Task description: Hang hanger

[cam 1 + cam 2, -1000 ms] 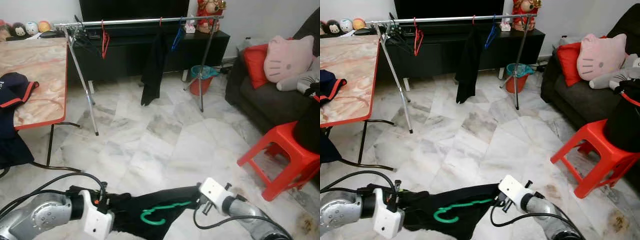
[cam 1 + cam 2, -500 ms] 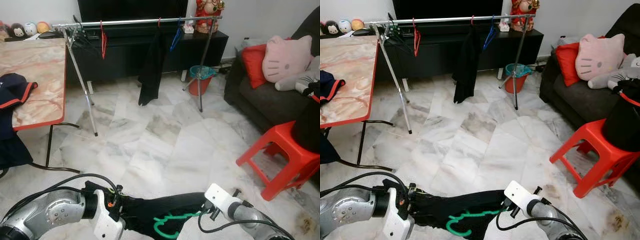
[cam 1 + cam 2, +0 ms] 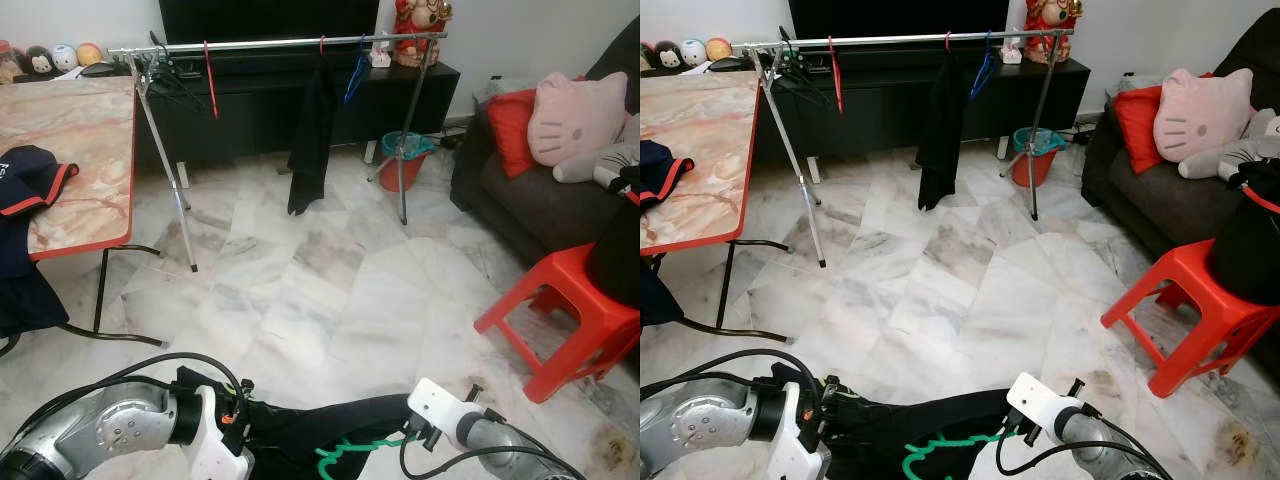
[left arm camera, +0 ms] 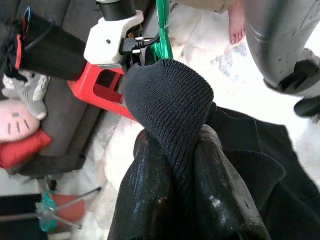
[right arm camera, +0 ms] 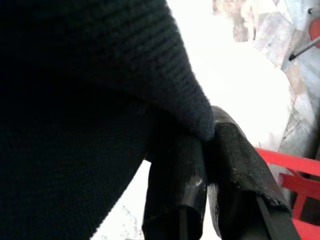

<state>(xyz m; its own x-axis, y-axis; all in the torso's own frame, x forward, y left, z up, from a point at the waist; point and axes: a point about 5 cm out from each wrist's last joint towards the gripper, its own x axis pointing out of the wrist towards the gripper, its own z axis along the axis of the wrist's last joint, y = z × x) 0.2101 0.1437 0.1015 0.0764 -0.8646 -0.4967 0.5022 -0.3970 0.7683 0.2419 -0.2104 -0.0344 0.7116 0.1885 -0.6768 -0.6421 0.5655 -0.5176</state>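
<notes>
Both pairs of jaws are pinched tight on a black knitted garment (image 3: 330, 435): the left gripper (image 4: 182, 150) clamps a ribbed fold between its glossy black fingers, and the right gripper (image 5: 210, 150) nips a woven edge of the same cloth. The garment hangs stretched between the two silver arms low over the pale marble-patterned floor (image 3: 330, 290). A thin green hanger (image 3: 350, 452) with a curled hook lies against the dark fabric, close to the right gripper. Well ahead stands a metal clothes rail (image 3: 270, 42) on slanted legs, carrying a red hanger (image 3: 209, 68), a blue hanger (image 3: 354, 72) and a limp black garment (image 3: 312, 135). A red plastic stool (image 3: 560, 310) sits off to the right.
</notes>
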